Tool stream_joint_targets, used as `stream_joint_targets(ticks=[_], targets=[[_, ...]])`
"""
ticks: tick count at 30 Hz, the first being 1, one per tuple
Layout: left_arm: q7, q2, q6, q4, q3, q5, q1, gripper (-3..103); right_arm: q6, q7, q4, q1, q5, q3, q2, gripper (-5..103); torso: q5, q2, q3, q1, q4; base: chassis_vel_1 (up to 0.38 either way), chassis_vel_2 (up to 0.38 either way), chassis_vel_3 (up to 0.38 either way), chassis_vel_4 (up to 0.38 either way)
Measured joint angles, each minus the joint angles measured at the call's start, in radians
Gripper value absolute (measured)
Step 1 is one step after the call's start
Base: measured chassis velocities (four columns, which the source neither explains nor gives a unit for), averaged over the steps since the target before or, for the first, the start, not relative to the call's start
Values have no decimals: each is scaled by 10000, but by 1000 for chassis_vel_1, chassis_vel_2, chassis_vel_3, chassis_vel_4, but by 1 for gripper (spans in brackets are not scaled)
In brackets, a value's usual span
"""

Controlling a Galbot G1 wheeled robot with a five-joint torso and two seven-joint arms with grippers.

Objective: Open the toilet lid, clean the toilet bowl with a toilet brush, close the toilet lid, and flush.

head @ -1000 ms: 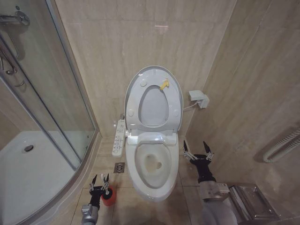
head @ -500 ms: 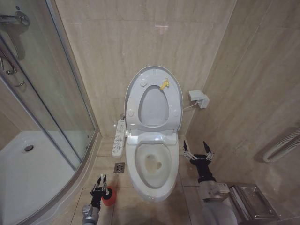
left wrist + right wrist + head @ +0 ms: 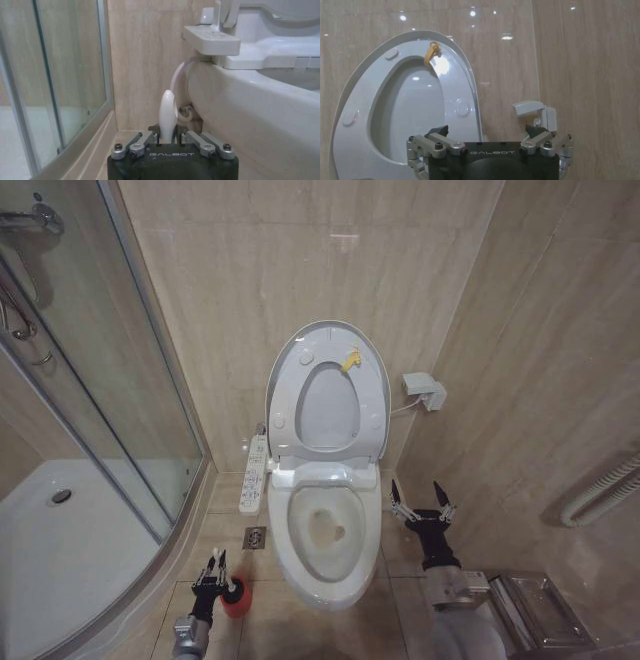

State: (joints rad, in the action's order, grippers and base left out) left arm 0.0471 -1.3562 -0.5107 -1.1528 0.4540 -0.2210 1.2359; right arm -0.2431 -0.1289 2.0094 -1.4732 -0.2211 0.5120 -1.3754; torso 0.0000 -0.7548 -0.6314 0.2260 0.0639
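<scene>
"GALBOT" is printed in white on both black gripper bodies. The left gripper (image 3: 167, 140) sits low at 7 o'clock of the toilet bowl (image 3: 330, 575), fingers clamped on the slim white handle of the toilet brush (image 3: 167, 112), above its round red holder (image 3: 236, 598) on the beige tile floor (image 3: 270, 620). The right gripper (image 3: 420, 498) hangs at 3 o'clock of the bowl, fingers spread wide. The glossy oval toilet lid (image 3: 285, 360) stands upright against the marbled wall (seat ring raised with it).
</scene>
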Motion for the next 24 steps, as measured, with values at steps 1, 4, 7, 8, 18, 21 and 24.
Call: stream_joint_targets(ticks=[1,4,7,8,18,21,24], targets=[[0,0,0,0,0,0,0,21,0,0,0,0,0,0,0,100,0,0,0,0,0,0,0,0,0],[-151,31,-67,-418,19,331,229,21,0,0,0,0,0,0,0,100,-1,0,0,0,0,0,0,0,0],[-264,80,-119,-880,40,611,426,21,0,0,0,0,0,0,0,100,0,0,0,0,-1,0,0,0,0],[-264,80,-119,-880,40,611,426,21,0,0,0,0,0,0,0,100,0,0,0,0,-1,0,0,0,0],[-918,495,425,-3875,199,921,1435,21,0,0,0,0,0,0,0,100,1,0,0,0,-1,0,0,0,0],[-967,567,614,-4316,206,736,1620,21,0,0,1,0,0,0,0,100,1,0,0,0,0,0,0,0,0],[-1093,578,785,-5042,204,603,1948,21,0,0,0,-1,0,-1,0,100,0,0,1,-1,0,0,0,0,0]])
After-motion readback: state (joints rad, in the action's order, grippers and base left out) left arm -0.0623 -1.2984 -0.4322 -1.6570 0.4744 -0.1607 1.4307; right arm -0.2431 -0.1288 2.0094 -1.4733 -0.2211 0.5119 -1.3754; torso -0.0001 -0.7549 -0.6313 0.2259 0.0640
